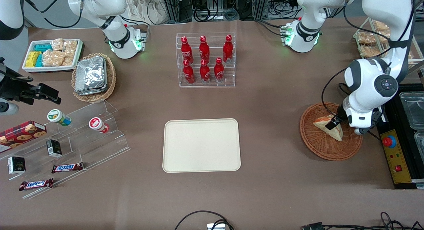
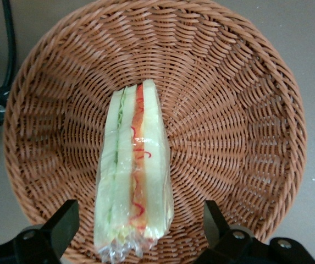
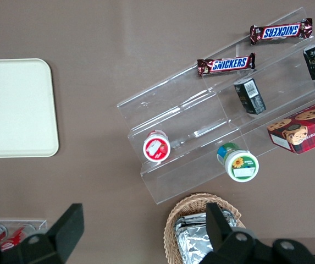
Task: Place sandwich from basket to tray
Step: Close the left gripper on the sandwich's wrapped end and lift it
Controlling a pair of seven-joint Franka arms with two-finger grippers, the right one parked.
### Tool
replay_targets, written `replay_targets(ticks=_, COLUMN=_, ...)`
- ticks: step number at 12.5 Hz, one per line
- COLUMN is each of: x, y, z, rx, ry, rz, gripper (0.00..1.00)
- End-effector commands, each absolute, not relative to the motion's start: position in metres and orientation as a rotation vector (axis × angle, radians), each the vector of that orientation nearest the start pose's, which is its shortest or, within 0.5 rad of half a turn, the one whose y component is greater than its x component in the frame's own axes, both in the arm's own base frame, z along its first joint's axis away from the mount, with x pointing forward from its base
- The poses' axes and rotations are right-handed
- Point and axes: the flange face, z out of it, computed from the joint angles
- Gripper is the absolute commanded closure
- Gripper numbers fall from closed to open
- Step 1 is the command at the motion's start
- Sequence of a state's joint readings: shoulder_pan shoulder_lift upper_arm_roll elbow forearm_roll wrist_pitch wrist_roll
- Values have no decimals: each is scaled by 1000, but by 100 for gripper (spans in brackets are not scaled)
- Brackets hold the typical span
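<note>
The basket (image 2: 239, 110) is reddish-brown woven wicker, ribbed and rough, with a slight sheen on the strands. The sandwich (image 2: 132, 176) lies in it, sealed in clear glossy film that wrinkles and catches the light; the bread under the film looks soft and matt. The tool (image 2: 138, 231) hangs just above the basket with its jaws spread to either side of the sandwich, and its fingers (image 2: 64, 220) are matt black plastic. The tray (image 1: 201, 145) is smooth, cream-coloured and matt. The counter (image 1: 271, 101) has a flat, dull brown surface with no shine.
</note>
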State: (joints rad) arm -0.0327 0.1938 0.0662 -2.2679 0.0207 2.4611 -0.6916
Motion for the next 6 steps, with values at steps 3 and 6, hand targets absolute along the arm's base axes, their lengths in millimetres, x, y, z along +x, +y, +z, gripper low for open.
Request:
replay_targets(ticks=3, x=527, y=19, z=248, rx=-2914, ry=-1104, rz=-40, gripper=0)
replay_targets(ticks=6, x=524, y=20, z=236, rx=-2915, ry=-1105, rz=-47, gripper=0)
